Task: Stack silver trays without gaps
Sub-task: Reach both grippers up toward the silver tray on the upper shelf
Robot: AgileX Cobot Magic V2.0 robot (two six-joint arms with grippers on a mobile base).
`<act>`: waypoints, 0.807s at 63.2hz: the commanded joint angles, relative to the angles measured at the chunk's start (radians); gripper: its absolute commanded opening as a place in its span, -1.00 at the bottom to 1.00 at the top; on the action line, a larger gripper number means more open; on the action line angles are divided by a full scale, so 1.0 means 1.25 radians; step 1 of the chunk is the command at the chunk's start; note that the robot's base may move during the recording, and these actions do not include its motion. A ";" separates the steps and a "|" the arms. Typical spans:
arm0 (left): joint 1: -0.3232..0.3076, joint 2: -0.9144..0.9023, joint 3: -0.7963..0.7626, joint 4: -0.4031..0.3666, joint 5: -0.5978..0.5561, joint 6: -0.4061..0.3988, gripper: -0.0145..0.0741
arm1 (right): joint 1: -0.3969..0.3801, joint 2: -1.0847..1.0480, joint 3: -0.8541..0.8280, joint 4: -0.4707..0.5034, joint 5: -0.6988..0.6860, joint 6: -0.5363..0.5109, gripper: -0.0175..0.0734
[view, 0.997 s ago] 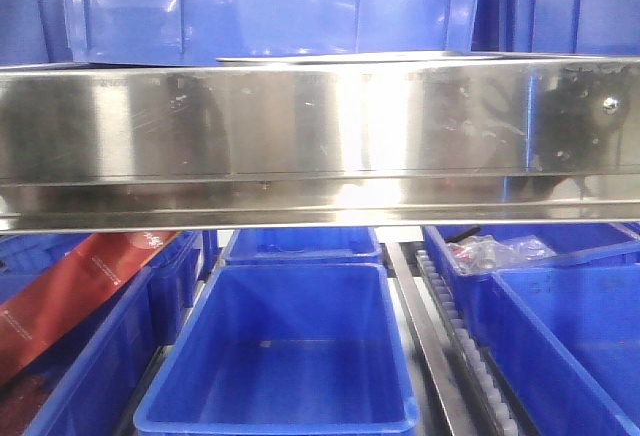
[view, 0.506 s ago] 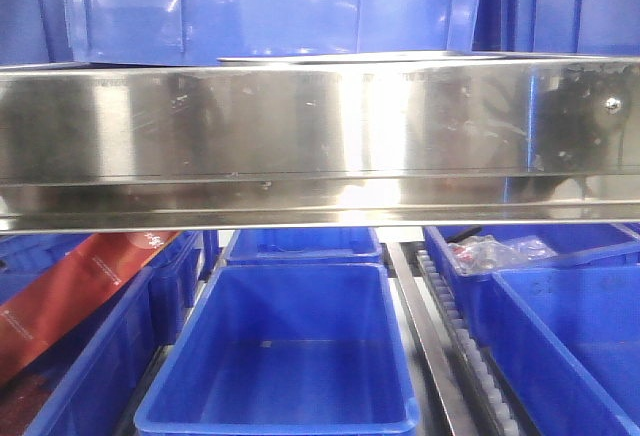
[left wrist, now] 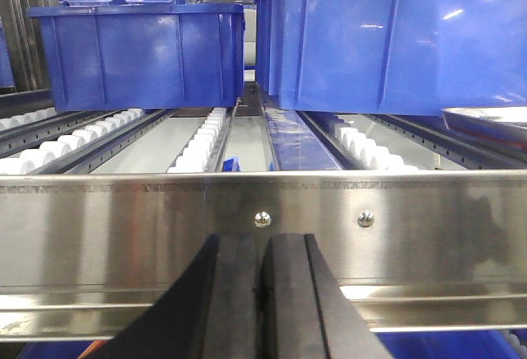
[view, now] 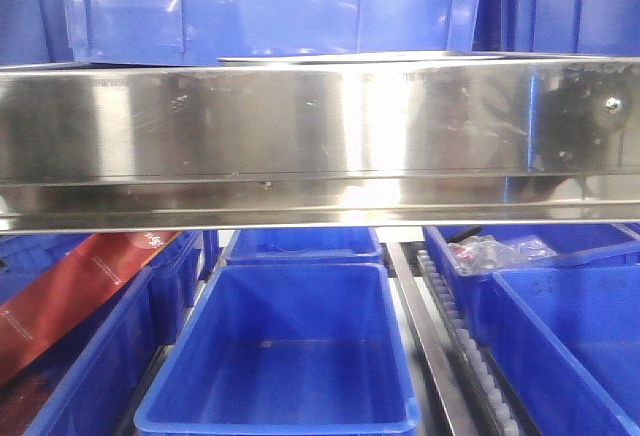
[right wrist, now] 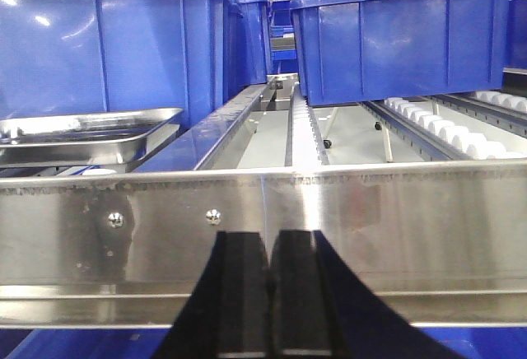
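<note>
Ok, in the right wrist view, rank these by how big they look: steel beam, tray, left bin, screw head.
Largest to smallest:
1. steel beam, though it is nearest the camera, which inflates it
2. left bin
3. tray
4. screw head

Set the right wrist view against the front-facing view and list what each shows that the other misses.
Only the right wrist view: the right gripper, jaws together, the open inside of a silver tray at frame left, and white rollers. Only the front view: a red package, an empty blue bin and a clear bag below the steel beam. Both: that beam, with blue bins behind it.
</note>
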 commanded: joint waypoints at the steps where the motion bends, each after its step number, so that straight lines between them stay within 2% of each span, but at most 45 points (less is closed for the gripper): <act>1: -0.005 -0.002 -0.001 -0.004 -0.011 0.000 -0.72 | -0.002 -0.002 0.000 0.000 -0.024 -0.007 -0.79; 8: -0.005 -0.002 -0.001 -0.011 -0.057 0.000 -0.72 | -0.002 -0.002 0.000 0.016 -0.065 -0.007 -0.79; 18: -0.005 -0.002 -0.020 -0.117 -0.125 0.000 -0.72 | -0.002 -0.002 0.000 0.074 -0.144 0.000 -0.79; 26: -0.005 -0.002 -0.133 -0.111 -0.100 0.000 -0.72 | -0.002 -0.002 -0.018 0.138 -0.065 0.000 -0.79; 35: -0.005 -0.002 -0.297 -0.080 0.009 0.000 -0.72 | -0.002 -0.002 -0.109 0.140 0.013 0.000 -0.79; 39: -0.005 -0.002 -0.380 -0.054 0.101 0.000 -0.72 | -0.002 -0.002 -0.175 0.140 0.069 0.000 -0.79; 45: -0.005 0.030 -0.480 -0.004 0.301 0.000 -0.72 | -0.002 -0.002 -0.295 0.127 0.246 -0.007 -0.79; 51: -0.005 0.095 -0.560 0.067 0.435 0.000 -0.72 | -0.002 0.030 -0.421 0.092 0.412 -0.030 -0.79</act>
